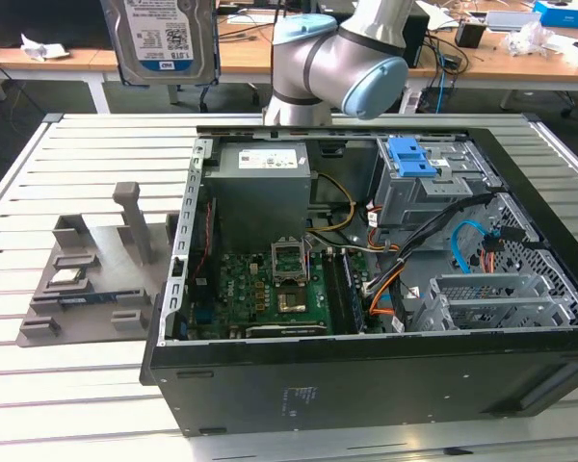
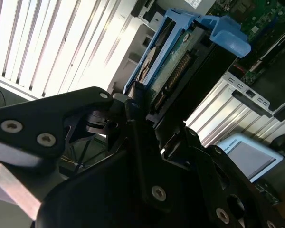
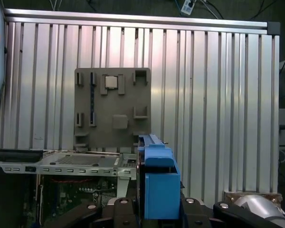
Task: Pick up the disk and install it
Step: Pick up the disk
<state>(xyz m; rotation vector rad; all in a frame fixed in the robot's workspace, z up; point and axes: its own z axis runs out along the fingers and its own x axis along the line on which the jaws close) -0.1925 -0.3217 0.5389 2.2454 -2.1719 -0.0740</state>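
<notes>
gripper (image 2: 152,102) holding disk (image 2: 173,61), install not yet done

the black gripper, closest to the lens in the second wrist view, is clamped on the disk's blue-bracketed edges. in the exterior view the disk (image 1: 169,40) hangs high above the table (image 1: 39,385), toward the exterior view's left of the open computer case (image 1: 366,385). pickup looks done; seating it inside the case remains.
</notes>
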